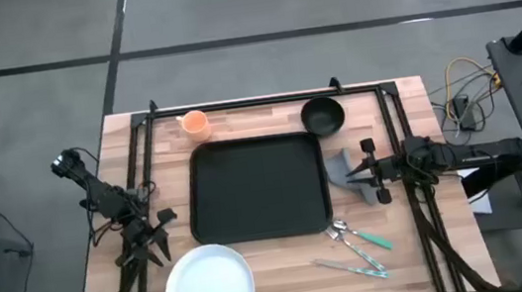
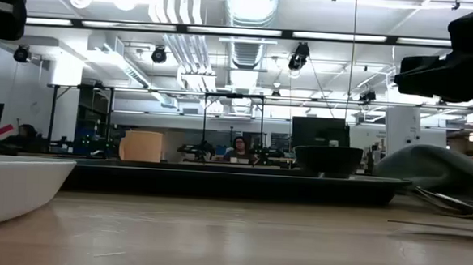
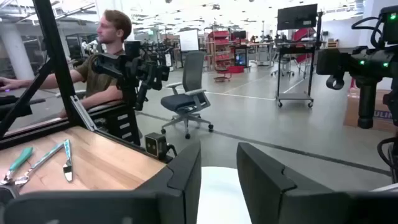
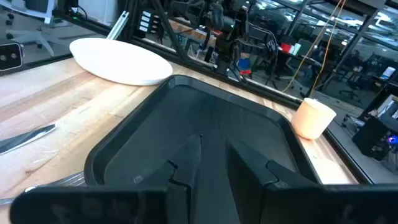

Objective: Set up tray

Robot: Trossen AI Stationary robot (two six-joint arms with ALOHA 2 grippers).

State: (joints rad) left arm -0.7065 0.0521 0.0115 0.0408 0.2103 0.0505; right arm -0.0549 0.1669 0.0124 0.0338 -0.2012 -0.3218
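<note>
In the middle of the wooden table [image 1: 285, 263] lies the tray [image 1: 259, 187], one large flat black rectangle with rounded corners and a low rim, nothing on it. I can read no writing anywhere. Around it: one white plate [image 1: 209, 286], one orange cup [image 1: 195, 123], one small black bowl [image 1: 322, 115], one grey cloth [image 1: 342, 172], a few teal-handled utensils [image 1: 358, 247]. The left gripper [image 1: 150, 237] waits beside the plate, fingers slightly apart; the right gripper [image 1: 374, 171] hovers beside the tray's edge, fingers narrowly apart, holding nothing.

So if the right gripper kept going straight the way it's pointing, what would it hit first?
Nothing on the table soon; it would pass over the tray: the right gripper sits at its right edge, pointing across it, fingers slightly apart. Beyond lie the cup and plate.
</note>
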